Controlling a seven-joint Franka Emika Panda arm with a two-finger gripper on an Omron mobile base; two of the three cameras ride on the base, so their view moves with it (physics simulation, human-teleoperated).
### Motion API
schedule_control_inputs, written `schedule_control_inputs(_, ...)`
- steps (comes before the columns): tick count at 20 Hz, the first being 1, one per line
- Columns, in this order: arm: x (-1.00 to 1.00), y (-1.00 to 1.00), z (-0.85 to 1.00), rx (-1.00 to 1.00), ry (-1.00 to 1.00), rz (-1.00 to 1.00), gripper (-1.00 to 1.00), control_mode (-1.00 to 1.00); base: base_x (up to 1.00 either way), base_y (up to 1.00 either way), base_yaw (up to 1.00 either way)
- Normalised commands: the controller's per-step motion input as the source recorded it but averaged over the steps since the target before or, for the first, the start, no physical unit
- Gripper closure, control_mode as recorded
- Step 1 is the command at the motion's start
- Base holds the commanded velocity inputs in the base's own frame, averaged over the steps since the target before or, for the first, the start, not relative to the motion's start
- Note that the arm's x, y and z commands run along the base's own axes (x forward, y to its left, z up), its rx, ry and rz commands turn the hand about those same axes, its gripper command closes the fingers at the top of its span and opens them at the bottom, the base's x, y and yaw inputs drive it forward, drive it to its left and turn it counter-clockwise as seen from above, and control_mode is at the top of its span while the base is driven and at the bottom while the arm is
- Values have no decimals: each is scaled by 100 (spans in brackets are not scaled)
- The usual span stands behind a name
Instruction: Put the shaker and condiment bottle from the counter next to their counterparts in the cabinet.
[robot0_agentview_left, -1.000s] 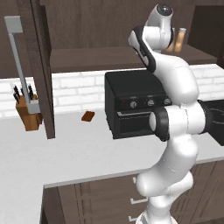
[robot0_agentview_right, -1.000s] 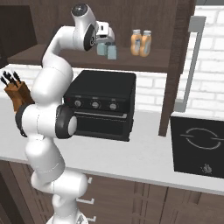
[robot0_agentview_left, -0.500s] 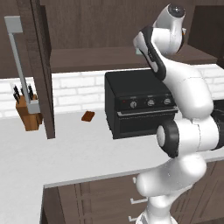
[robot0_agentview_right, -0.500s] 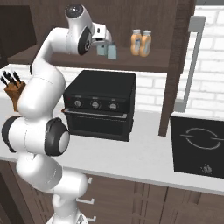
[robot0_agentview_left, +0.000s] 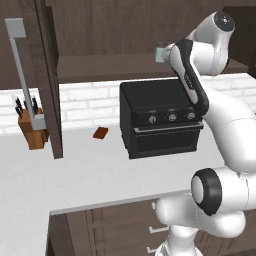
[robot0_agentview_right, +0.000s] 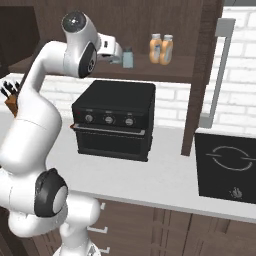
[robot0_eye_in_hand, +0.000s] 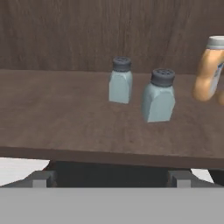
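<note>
Two alike blue-grey shakers stand side by side on the dark cabinet shelf (robot0_eye_in_hand: 52, 118): one (robot0_eye_in_hand: 120, 81) further back, the other (robot0_eye_in_hand: 158, 96) nearer and to its right. An amber condiment bottle (robot0_eye_in_hand: 209, 70) stands at the right edge of the hand view. In the right base view two amber bottles (robot0_agentview_right: 155, 48) (robot0_agentview_right: 166, 49) stand together, right of a shaker (robot0_agentview_right: 128, 58). My gripper (robot0_eye_in_hand: 111, 178) is open and empty, just in front of the shelf edge, apart from the shakers. The right base view shows the gripper (robot0_agentview_right: 119, 55) level with the shelf. A shaker (robot0_agentview_left: 159, 53) peeks out beside my arm.
A black toaster oven (robot0_agentview_right: 115, 120) sits on the white counter (robot0_agentview_left: 75, 175) under the shelf. Open cabinet doors with grey bar handles hang at the left (robot0_agentview_left: 47, 75) and right (robot0_agentview_right: 202, 75). A knife block (robot0_agentview_left: 32, 130), a small brown item (robot0_agentview_left: 100, 132) and a cooktop (robot0_agentview_right: 227, 165) are also there.
The arm's upper links have swung into a new pose and the hand has drawn back slightly from the shakers. The jaws stay open; the shakers and bottles have not moved.
</note>
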Motion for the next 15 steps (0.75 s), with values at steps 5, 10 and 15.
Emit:
schedule_control_inputs(5, -82, 0, 0, 4, -7, 0, -100, -100, 0, 0, 0)
schedule_control_inputs(10, -88, 0, 0, 2, -5, 0, -100, -100, 0, 0, 0)
schedule_control_inputs(15, -99, 0, 0, 3, -7, 0, -100, -100, 0, 0, 0)
